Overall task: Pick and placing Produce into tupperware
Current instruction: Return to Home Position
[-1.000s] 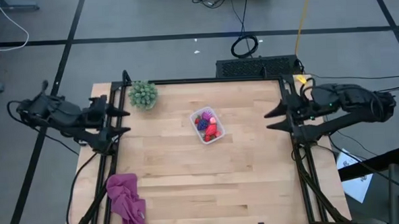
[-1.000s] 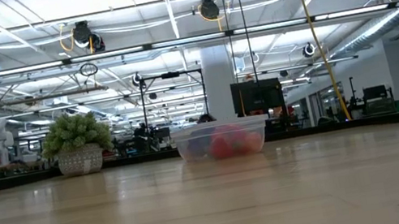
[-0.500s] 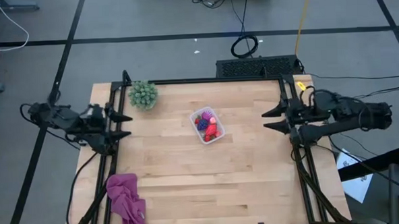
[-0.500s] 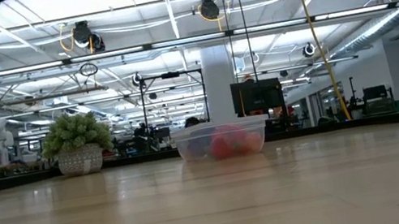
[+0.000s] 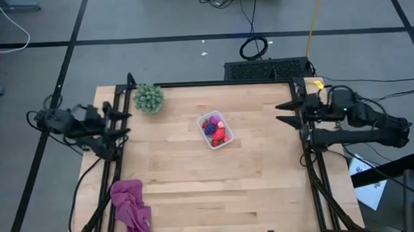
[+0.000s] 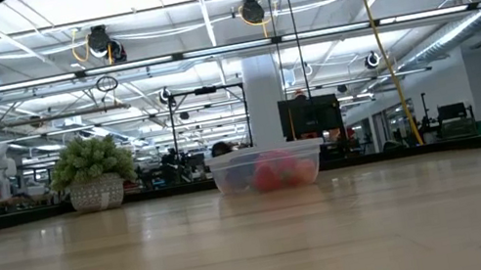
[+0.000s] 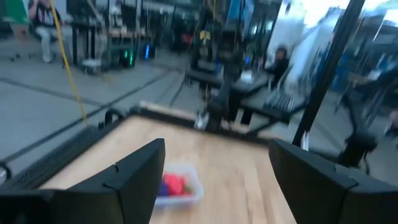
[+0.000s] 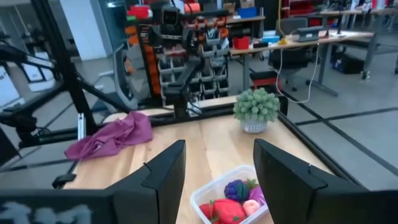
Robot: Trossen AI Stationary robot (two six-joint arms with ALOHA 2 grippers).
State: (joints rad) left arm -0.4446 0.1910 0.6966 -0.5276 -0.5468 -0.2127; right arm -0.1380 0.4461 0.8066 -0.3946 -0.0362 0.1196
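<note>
The clear tupperware [image 5: 201,123] stands on its base at the table's middle, toward the far edge. Inside it lies the produce [image 5: 216,133], red, purple and pink pieces. The low view shows the tupperware [image 6: 266,167] from the side, and the right wrist view shows the produce [image 8: 233,200] in it. My left gripper [image 5: 128,123] hovers open over the table's left edge, pointing level toward the tupperware [image 7: 180,185]. My right gripper [image 5: 280,113] hovers open over the right edge, facing it too. Nothing is between either pair of fingers.
A spiky green plant [image 5: 149,97] in a small pot stands at the far left corner. A magenta cloth [image 5: 130,209] lies crumpled at the near left. A black frame [image 5: 212,83] runs round the table. Bare wood spreads across the near half.
Both grippers have come down at their own table edges and tipped toward level; their dark tips now show at the top of the low view. My right gripper has also swung a little toward the far edge. The tupperware has stayed put.
</note>
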